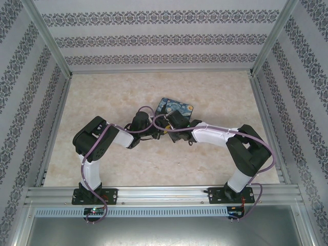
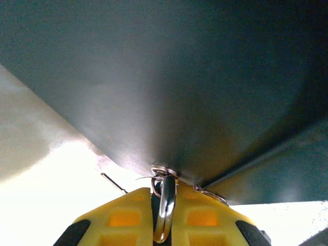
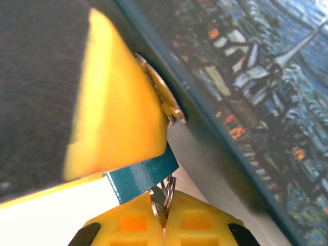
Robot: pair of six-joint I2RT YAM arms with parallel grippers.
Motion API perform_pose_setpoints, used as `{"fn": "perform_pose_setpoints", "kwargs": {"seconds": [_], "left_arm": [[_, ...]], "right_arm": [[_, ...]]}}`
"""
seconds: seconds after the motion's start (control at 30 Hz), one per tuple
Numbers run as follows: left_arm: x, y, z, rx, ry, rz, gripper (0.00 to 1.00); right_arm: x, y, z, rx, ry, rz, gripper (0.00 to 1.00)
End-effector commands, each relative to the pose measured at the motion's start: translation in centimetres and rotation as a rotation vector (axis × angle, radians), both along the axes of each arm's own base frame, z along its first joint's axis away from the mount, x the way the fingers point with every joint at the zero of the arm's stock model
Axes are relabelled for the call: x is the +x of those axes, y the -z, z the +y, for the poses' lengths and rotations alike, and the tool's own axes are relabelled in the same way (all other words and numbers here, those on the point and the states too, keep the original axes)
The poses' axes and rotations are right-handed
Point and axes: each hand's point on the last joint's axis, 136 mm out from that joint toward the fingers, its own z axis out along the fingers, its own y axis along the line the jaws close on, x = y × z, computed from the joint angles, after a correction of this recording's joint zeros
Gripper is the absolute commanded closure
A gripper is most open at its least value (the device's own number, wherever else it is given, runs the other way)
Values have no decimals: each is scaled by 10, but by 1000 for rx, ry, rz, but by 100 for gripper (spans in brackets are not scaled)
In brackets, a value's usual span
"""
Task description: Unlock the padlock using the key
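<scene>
In the left wrist view my left gripper (image 2: 164,192) is shut on the padlock, and its silvery shackle (image 2: 166,210) stands up between the yellow fingers. The shackle's top sits at the metal hasp (image 2: 163,171) on the blue tin's wall (image 2: 195,92). The right wrist view shows the padlock's blue body (image 3: 141,177) sticking out below the left gripper's yellow finger (image 3: 118,118). My right gripper (image 3: 165,205) is shut on the thin silvery key (image 3: 166,192) with its wire ring, right under that blue body. From above, both grippers (image 1: 154,132) (image 1: 167,128) meet at the tin's near edge.
The blue tin with the night-sky print (image 1: 177,107) lies just behind the two grippers, and its painted lid (image 3: 256,92) is close on the right in the right wrist view. Pale marbled tabletop (image 1: 113,92) surrounds it, with patterned walls on three sides.
</scene>
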Motion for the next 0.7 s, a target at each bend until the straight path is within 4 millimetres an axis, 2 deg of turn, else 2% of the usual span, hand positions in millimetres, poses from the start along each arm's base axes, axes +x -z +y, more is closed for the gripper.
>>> {"fn": "perform_pose_setpoints", "kwargs": {"seconds": [0.0, 0.07, 0.17, 0.23, 0.37, 0.53, 0.67], "left_arm": [[-1, -21, -5, -42, 29, -64, 100], [0, -18, -4, -36, 23, -60, 100], [2, -12, -3, -30, 7, -54, 100], [3, -9, -3, -28, 3, -52, 100], [2, 0, -1, -7, 2, -50, 100], [-4, 15, 3, 48, 18, -45, 100], [-10, 23, 8, 69, 19, -33, 88]], "right_arm": [[-5, -30, 36, 311, -22, 68, 100], [-8, -38, 40, 400, -18, 105, 98], [-13, -47, 33, 440, 16, 105, 59], [-20, -52, 27, 460, 45, 102, 46], [-30, -59, 13, 539, 175, 99, 35], [-38, -47, 12, 577, 297, 101, 25], [-32, -34, 15, 616, 363, 95, 20]]}}
